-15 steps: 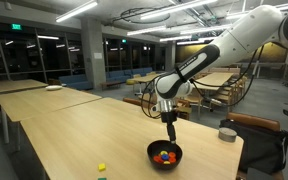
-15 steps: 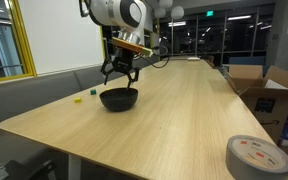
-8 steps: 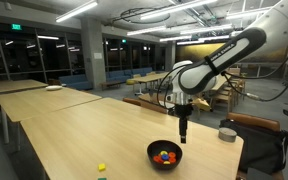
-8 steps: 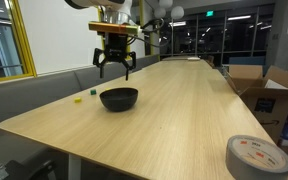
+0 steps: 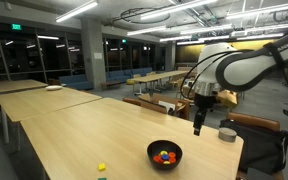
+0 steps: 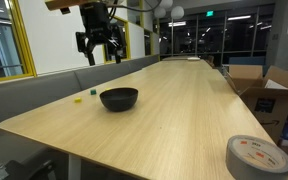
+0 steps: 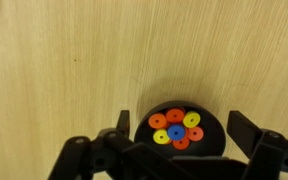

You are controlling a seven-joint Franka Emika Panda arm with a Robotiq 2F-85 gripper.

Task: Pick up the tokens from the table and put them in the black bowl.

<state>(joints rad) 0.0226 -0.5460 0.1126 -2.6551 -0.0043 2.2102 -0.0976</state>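
I have my gripper (image 6: 100, 53) wide open, holding nothing, well above the upright black bowl (image 6: 119, 99) — tokens (image 7: 174, 130) flat inside, two loose pieces (image 6: 79, 99) near the table (image 6: 184, 110) edge

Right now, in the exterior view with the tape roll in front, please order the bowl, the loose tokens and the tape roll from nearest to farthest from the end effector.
From the end effector:
1. Bowl, on the table, almost under it.
2. Loose tokens, at the table edge beside the bowl; a near tie.
3. Tape roll, front corner, clearly farthest.
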